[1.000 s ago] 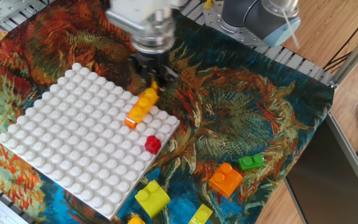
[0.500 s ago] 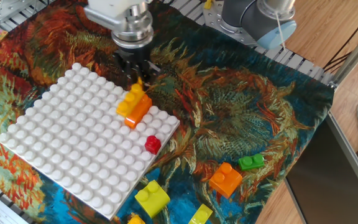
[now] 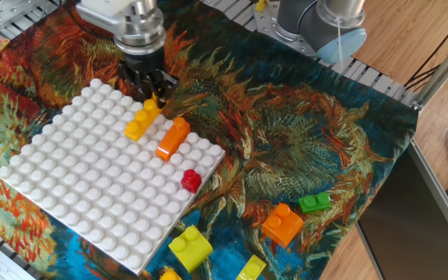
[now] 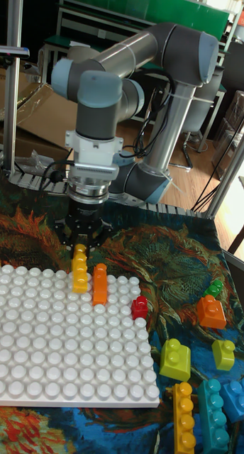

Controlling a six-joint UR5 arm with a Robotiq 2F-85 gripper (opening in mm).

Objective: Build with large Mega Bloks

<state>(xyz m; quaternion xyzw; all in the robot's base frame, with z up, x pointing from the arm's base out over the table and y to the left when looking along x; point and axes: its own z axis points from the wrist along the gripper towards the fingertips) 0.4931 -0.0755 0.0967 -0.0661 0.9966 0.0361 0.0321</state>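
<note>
The hand (image 3: 148,95) is shown clenched on the far end of a yellow bar (image 3: 141,120), which is carried low over the rear part of the white baseplate (image 3: 76,179). Within the last second this bar has been shifted leftward across the plate: it was previously seen close against the orange bar (image 3: 173,138), whereas a clear gap of studs now separates the two. The orange bar has remained seated near the plate's right edge, and the red one-stud brick (image 3: 190,180) is unchanged nearer the front corner. In the tall fixed view the yellow bar (image 4: 80,268) is seen parallel to the orange bar (image 4: 100,283), just beside it; whether it is already pressed onto the studs cannot be told. The shift is judged to be a repositioning towards a new seat, so that placement, not pick-up, is the step in hand.

Off the plate, on the patterned cloth (image 3: 302,132) covering the surface, an orange brick (image 3: 282,223), a green brick (image 3: 314,203) and a yellow-green brick (image 3: 190,248) are left unused; further yellow and blue bars (image 4: 218,415) lie at the front. Nothing is seen to obstruct the hand; the nearby orange bar is judged the only neighbour to be cleared when the fingers are released.
</note>
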